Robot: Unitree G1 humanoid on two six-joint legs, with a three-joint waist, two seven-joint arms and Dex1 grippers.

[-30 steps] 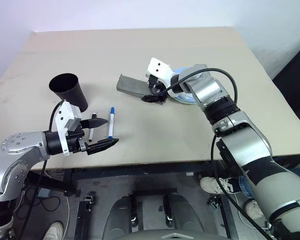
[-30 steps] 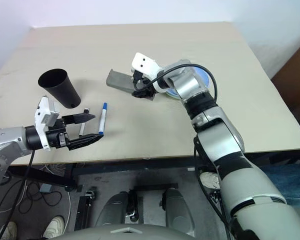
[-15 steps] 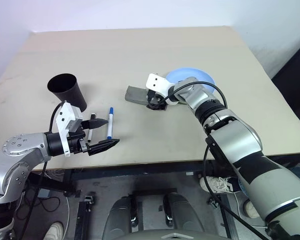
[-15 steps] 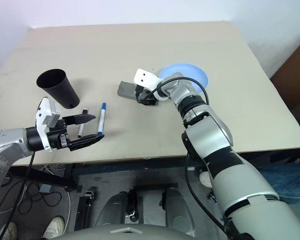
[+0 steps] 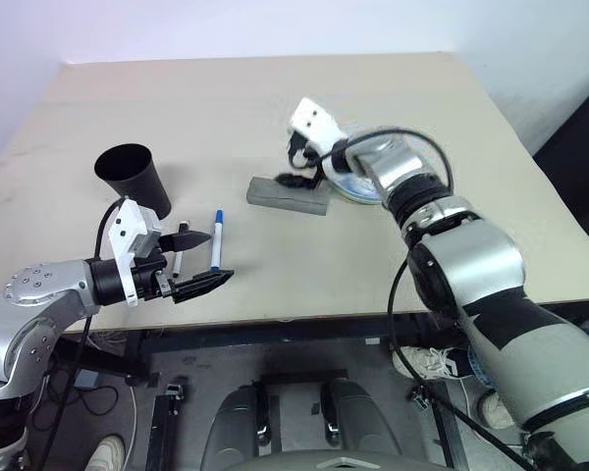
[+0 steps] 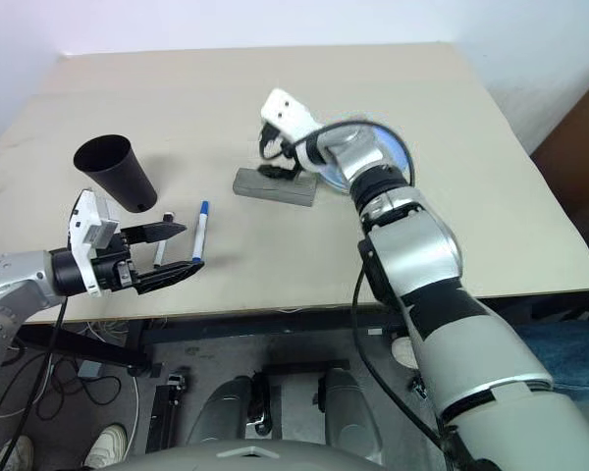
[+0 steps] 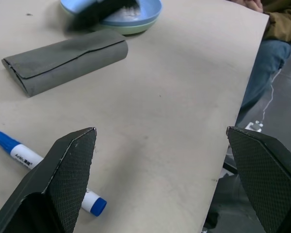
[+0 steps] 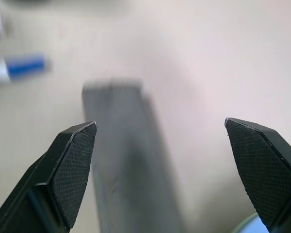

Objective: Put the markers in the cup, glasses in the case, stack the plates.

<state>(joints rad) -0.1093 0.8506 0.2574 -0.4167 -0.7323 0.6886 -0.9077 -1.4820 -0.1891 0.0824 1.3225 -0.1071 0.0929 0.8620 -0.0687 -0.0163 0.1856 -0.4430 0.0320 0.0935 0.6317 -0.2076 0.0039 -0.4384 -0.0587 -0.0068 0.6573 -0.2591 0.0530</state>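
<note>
The grey case (image 5: pixel 288 194) lay shut and flat on the table (image 5: pixel 275 88), right beside the plates (image 7: pixel 117 15). The blue plate sat on top of the green one, so the stacking looked done. The glasses could not be seen; they may have been inside the shut case, but that was only a guess.

The right claw (image 6: pixel 273 162) hung just above the case with its two fingers spread wide, holding nothing. The left claw (image 5: pixel 198 262) was also wide open and empty, low over the near edge of the table.

The blue marker (image 5: pixel 217 239) and the black marker (image 5: pixel 178 260) lay side by side on the table, just past the left claw. The black cup (image 5: pixel 133 178) stood a little further back, near them.

The markers looked like the next job. To do it well, the left claw should come down over one marker, pinch it across the middle so it does not tip, lift it straight, and drop it in without knocking the cup over.
</note>
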